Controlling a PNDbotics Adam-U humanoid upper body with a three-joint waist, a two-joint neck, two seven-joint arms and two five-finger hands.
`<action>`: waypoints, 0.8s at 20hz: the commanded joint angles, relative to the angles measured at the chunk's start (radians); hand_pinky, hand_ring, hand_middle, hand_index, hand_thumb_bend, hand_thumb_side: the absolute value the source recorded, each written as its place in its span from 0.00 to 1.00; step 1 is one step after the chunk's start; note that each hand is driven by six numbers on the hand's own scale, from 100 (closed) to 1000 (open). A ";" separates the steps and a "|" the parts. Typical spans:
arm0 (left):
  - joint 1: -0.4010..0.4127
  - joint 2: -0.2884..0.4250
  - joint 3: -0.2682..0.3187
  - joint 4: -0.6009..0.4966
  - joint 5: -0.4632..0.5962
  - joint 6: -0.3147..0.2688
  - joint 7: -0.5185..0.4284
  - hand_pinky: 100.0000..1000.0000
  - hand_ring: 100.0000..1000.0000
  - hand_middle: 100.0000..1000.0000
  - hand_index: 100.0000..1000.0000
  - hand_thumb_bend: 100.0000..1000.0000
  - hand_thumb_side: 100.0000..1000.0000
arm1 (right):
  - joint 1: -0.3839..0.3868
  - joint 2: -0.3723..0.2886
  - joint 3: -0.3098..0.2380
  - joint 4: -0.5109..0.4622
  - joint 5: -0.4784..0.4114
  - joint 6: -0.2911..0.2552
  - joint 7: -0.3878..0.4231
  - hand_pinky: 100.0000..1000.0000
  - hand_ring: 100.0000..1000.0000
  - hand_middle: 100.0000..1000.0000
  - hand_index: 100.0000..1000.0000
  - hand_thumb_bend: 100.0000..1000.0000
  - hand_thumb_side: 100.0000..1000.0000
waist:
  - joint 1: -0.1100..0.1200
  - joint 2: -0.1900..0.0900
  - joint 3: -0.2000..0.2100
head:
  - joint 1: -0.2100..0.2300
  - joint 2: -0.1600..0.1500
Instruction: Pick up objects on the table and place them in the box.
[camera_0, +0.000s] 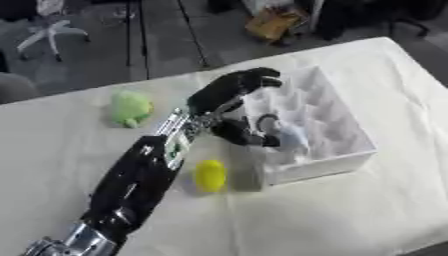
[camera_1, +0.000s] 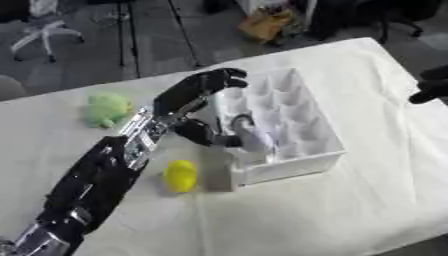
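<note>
Left arm nearest; left hand open beside a pale object over the box. Yellow toy on worktop: likely light, smooth; grasp its middle. Right hand: cannot tell.

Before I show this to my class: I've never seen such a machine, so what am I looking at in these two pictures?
Both pictures come from one stereo camera in a humanoid robot's head, looking down at a table; they show the same moment from its left and right eye. The long black arm coming from the lower left is the robot's left arm. Its robot hand reaches over the near edge of a white box divided into compartments, and its thumb and fingers are spread apart beside a small pale object that I cannot identify. On the cloth still lie a yellow object beside the box and a green one farther left. The dark shape at the right edge of the right eye view is probably the right robot hand; its fingers are unclear.
</note>
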 joint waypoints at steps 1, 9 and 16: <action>-0.022 0.001 0.007 -0.018 -0.017 0.035 0.066 0.88 0.82 0.92 0.91 1.00 0.77 | -0.015 -0.018 -0.006 -0.024 -0.007 -0.001 0.003 0.74 0.58 0.69 0.90 0.25 0.75 | -0.013 -0.014 -0.001 | 0.000 -0.011; 0.025 0.023 0.048 -0.010 0.102 0.083 0.145 0.93 0.82 0.91 0.89 0.81 0.80 | -0.010 -0.014 -0.010 -0.024 -0.001 0.001 -0.005 0.74 0.58 0.69 0.90 0.25 0.75 | -0.011 -0.011 0.012 | -0.001 -0.016; 0.167 0.153 0.153 -0.282 0.480 0.093 0.121 0.80 0.60 0.65 0.73 0.66 0.70 | 0.020 -0.018 -0.029 -0.024 0.031 0.015 -0.029 0.74 0.58 0.69 0.90 0.25 0.74 | -0.002 -0.010 0.051 | -0.029 -0.005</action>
